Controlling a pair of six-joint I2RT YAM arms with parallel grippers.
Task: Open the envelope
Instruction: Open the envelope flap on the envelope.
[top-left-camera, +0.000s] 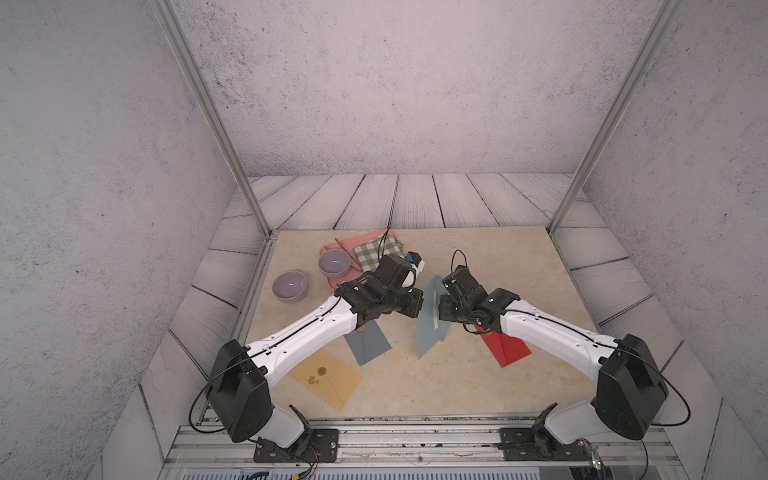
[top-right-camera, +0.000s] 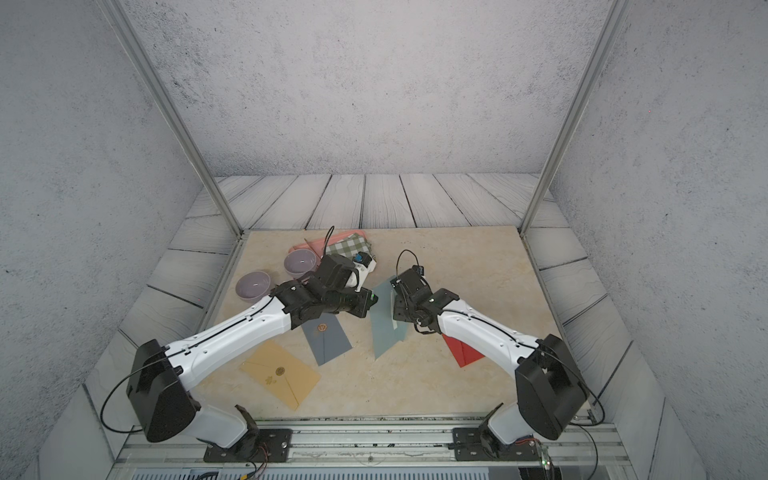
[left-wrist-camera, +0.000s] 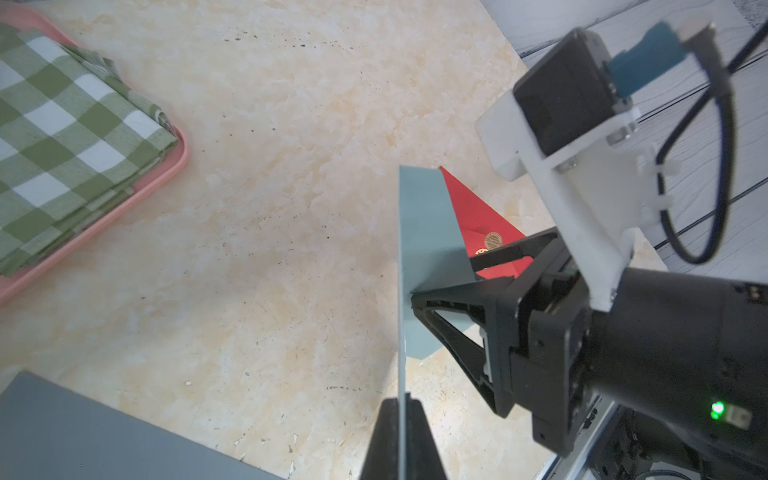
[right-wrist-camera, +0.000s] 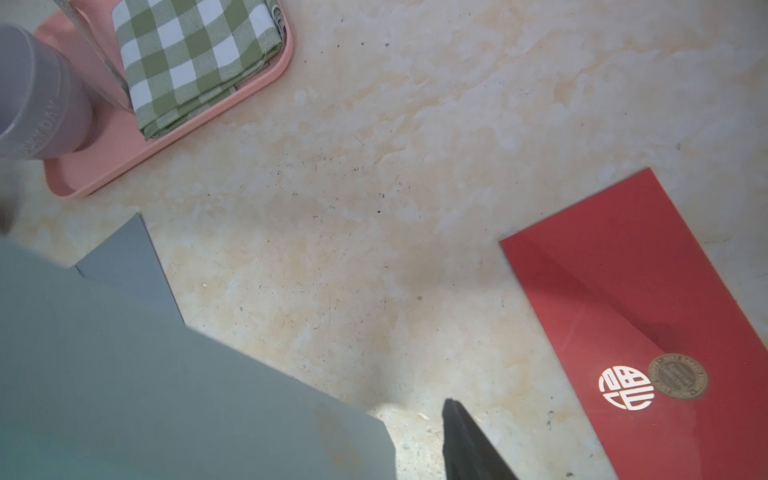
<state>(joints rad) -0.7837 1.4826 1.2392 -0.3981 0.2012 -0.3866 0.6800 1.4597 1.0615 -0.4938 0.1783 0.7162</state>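
A pale teal envelope (top-left-camera: 432, 320) (top-right-camera: 388, 324) is held up in the air over the middle of the table. My left gripper (top-left-camera: 417, 309) (left-wrist-camera: 401, 419) is shut on one of its edges, which runs thin between the two fingers. The envelope's flap (left-wrist-camera: 432, 232) is folded out away from the body. My right gripper (top-left-camera: 440, 305) (left-wrist-camera: 444, 279) is open, with its two fingers on either side of the flap. In the right wrist view one finger (right-wrist-camera: 461, 440) shows with a gap to the teal paper (right-wrist-camera: 166, 395), which hides the other finger.
A grey envelope (top-left-camera: 370, 343) and a yellow one (top-left-camera: 328, 378) lie under my left arm, a red envelope (top-left-camera: 505, 347) under my right. At the back left are a pink tray (top-left-camera: 357, 239) with a checked cloth (top-left-camera: 378, 251) and a bowl (top-left-camera: 334, 264), and a second bowl (top-left-camera: 289, 285).
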